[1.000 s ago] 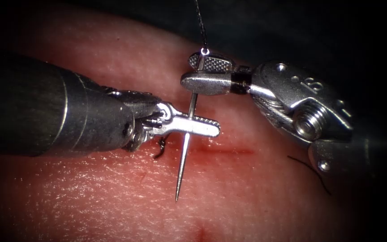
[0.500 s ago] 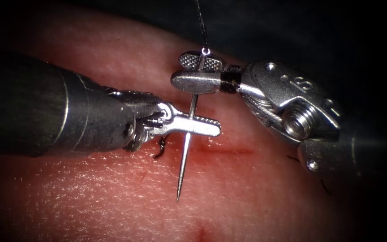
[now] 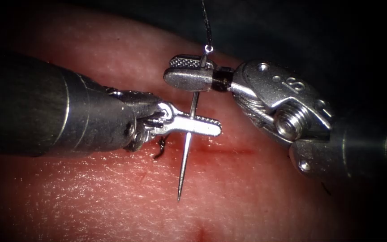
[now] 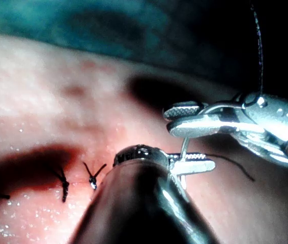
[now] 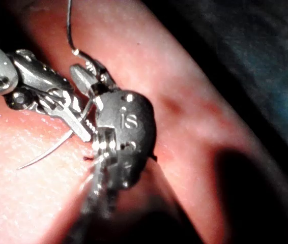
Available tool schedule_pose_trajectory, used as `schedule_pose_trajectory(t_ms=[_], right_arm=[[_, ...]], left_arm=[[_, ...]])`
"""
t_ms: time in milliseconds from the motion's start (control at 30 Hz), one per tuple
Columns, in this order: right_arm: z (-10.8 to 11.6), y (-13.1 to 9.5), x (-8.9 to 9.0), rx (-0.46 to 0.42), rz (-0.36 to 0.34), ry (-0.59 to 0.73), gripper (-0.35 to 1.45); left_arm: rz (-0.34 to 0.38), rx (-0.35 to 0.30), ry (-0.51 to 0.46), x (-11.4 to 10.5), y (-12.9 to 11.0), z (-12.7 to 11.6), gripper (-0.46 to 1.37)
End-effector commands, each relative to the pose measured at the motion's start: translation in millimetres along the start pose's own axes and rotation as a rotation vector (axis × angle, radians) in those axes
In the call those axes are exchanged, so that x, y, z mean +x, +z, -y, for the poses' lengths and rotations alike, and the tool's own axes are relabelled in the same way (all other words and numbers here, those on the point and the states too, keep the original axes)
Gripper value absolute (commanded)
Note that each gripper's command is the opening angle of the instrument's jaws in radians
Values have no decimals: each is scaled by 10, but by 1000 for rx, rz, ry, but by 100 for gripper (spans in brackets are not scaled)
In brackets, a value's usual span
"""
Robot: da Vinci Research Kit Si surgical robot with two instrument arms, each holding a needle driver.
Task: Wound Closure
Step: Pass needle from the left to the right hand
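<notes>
Sliding leftward along the top of the needle, my right tool has shifted from where it sat a second ago, while my left tool has not moved; that reads to me as a handover in progress, with the needle now pinched from both sides. In the endoscope view my left jaws are closed across the needle about midway along its curve, and my right jaws are closed on it near the tail, just below where the thread joins and runs up out of sight. The needle hangs free above the tissue, its tip pointing down over the near side of the cut, not in the tissue. From my left wrist, the right tool sits just above my left tool, with two finished knots nearby. From my right wrist, the needle curves out clear of the surface.
</notes>
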Motion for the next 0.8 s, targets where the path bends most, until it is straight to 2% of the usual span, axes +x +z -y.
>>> schedule_pose_trajectory(t_ms=[33,100,133,167,300,333,400,633,800], right_arm=[[0,-1,-1,3,1,-15,-35],[0,-2,-1,8,-2,-21,-35],[0,-3,0,8,-2,-32,-35],[-1,-4,0,12,-5,-32,-35],[-2,-6,0,13,-5,-44,-35],[-2,-7,0,14,-5,-50,-35],[-2,-11,-1,19,-8,-56,-35],[-6,-24,-2,32,7,-83,-35],[-9,-34,-3,39,14,-108,-35]], left_arm=[[0,-7,-20,-1,0,-1,-31],[-1,-7,-38,-1,1,-2,32],[-1,-7,-39,0,1,-3,74],[-2,-6,-40,1,3,-5,100],[-3,-6,-35,0,4,-7,118],[-5,-8,-12,2,5,-7,127],[-4,-7,29,3,6,-7,132],[11,4,95,0,3,-6,131],[68,59,224,-8,-1,-1,130]])
